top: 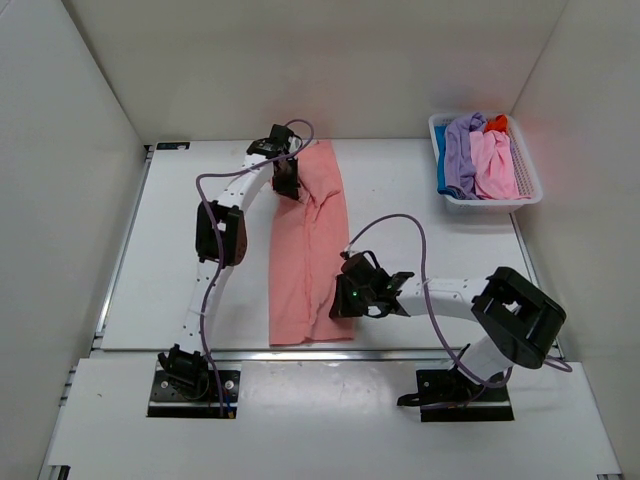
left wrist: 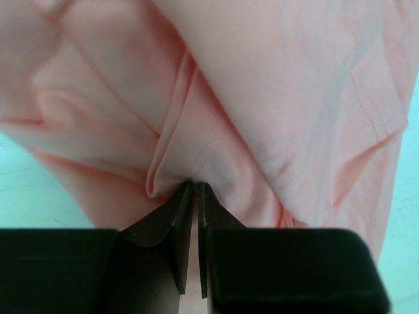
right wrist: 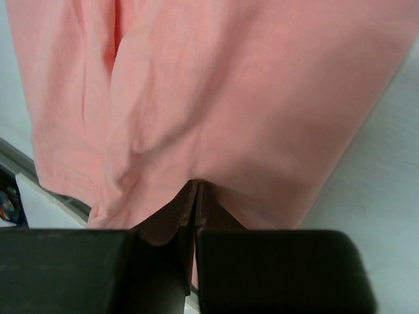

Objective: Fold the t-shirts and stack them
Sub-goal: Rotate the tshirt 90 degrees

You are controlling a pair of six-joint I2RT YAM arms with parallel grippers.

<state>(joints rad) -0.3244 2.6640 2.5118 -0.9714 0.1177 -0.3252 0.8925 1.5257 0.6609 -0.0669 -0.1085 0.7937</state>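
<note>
White-walled cell, white desk (top: 170, 260). Mid-desk: salmon-pink t-shirt (top: 305, 260) lying as a long strip from far edge to near edge, sides folded in. left gripper (top: 288, 185) is clamped on a fabric fold at the far end. right gripper (top: 340, 300) is pinched tight on the hem by the near edge. Holding both ends likely sets up the lengthwise fold. other t-shirts (top: 480, 155) wait in the basket (top: 528, 185), far right corner.
</note>
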